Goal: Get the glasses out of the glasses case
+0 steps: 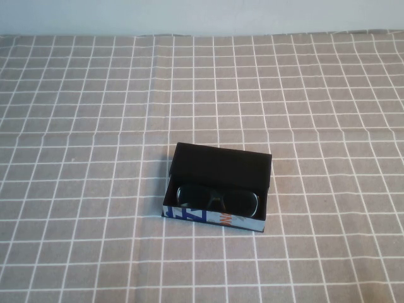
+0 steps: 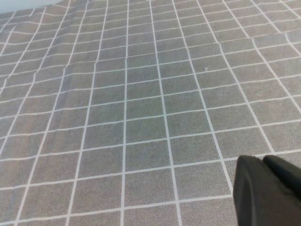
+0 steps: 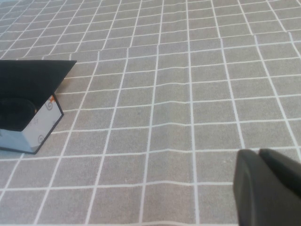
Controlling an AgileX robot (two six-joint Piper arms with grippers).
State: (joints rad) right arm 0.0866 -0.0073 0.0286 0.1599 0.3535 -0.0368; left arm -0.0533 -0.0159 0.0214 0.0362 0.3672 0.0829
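The glasses case (image 1: 214,218) lies open on the checked cloth, a little toward my side of the table's middle. Its black lid (image 1: 222,165) stands up at the back, and its blue, white and orange side faces me. The black glasses (image 1: 218,197) lie inside, lenses up. The case also shows in the right wrist view (image 3: 40,129), end on, with its inside in shadow. My left gripper (image 2: 262,161) is shut and empty over bare cloth. My right gripper (image 3: 258,153) is shut and empty, well to the right of the case. Neither arm shows in the high view.
A grey tablecloth with a white grid (image 1: 95,126) covers the whole table, with slight creases across its middle. A pale wall (image 1: 202,16) runs along the far edge.
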